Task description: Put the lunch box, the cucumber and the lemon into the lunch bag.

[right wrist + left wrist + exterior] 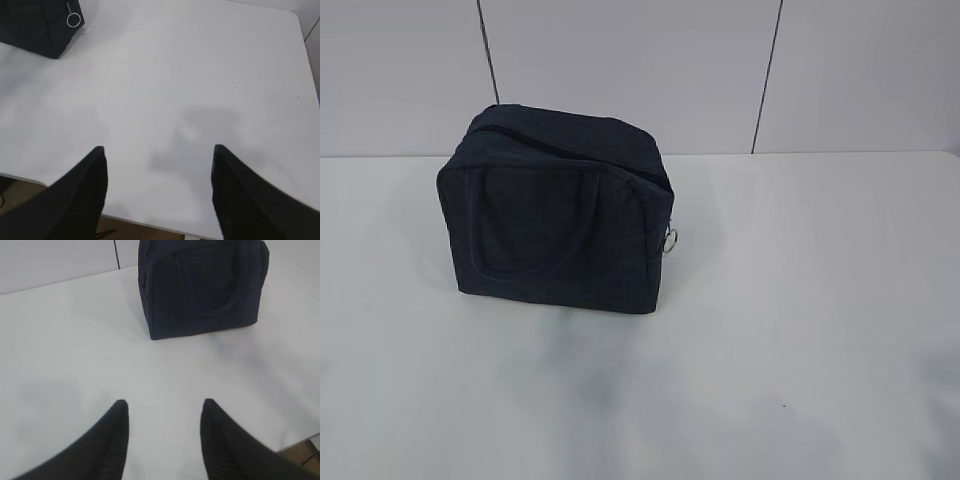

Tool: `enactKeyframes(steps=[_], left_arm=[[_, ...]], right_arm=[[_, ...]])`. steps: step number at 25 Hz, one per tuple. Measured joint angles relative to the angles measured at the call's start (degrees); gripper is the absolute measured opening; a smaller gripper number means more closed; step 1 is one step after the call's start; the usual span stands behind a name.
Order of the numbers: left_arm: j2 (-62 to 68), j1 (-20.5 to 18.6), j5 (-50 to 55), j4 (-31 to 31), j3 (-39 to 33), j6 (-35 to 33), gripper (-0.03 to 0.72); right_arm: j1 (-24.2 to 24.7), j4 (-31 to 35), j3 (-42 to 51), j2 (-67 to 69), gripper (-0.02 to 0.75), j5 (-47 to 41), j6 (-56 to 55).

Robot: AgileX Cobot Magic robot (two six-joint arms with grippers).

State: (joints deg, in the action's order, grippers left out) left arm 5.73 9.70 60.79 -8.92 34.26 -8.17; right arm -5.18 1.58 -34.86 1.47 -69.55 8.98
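a boxy dark navy fabric lunch bag (555, 210) is stood upright on the white desk (800, 300), zipped shut. both pairs of jaws are held spread and empty, well short of it.

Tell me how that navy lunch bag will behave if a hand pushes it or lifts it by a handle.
The lunch bag looks like soft fabric, so its walls would probably dent before it slides. It stands boxy and broad-based on the table, so tipping seems unlikely. Lifted by the loop handle, it may sag; its weight cannot be judged.
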Motion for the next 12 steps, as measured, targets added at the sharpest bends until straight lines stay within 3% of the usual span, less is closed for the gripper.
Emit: enactKeyframes(steps=[12], left_arm=[[-4.71,0.00,0.96,1.51,-2.12,0.09,0.345]], right_arm=[[0.00,-1.06,6.11,-2.36,0.492,2.78,-1.03]])
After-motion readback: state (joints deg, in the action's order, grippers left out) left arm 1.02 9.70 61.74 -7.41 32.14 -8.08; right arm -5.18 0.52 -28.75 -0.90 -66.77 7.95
